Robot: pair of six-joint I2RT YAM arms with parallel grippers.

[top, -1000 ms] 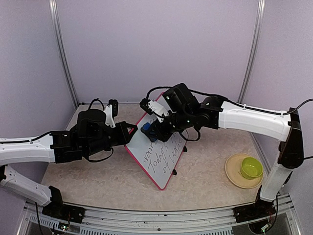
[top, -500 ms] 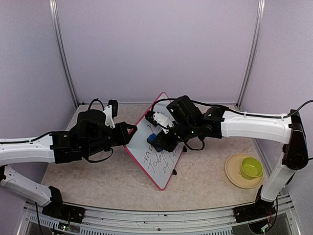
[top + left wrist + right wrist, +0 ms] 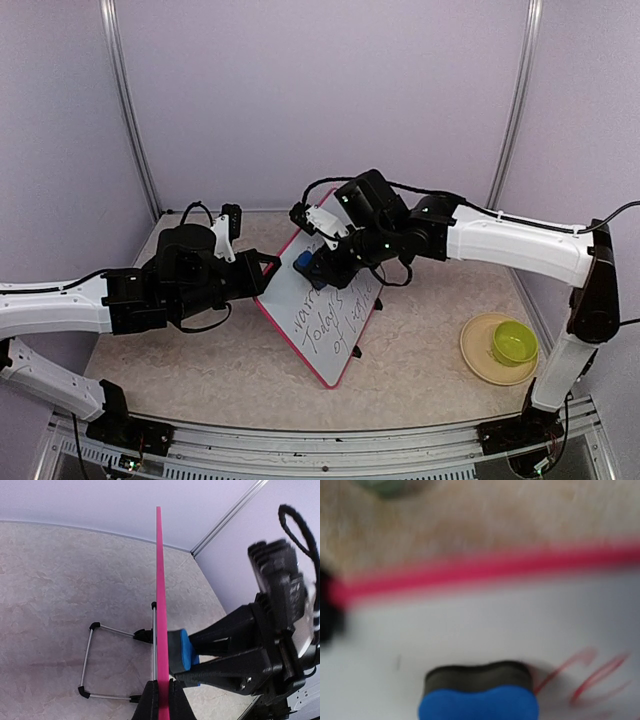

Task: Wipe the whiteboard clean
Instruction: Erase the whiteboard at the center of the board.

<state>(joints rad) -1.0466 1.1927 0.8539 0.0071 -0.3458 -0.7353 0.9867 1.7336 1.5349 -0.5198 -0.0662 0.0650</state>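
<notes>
Up-left across the whiteboard (image 3: 290, 300) the eraser (image 3: 301, 262) has swept; right jaws grip it, left jaws pinch the rim. Upper part looks wiped; lower writing (image 3: 325, 330) remains.

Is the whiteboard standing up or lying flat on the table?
Standing up, tilted. The whiteboard is propped from behind by its wire stand, and the left fingers pinch its edge.

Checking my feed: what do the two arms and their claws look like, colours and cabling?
Both are white tubular links with black joint housings: left arm, right arm. Each ends in a bulky black wrist and black claw, left claw and right claw. Thin black cables loop along each; small green lights dot the right wrist.
</notes>
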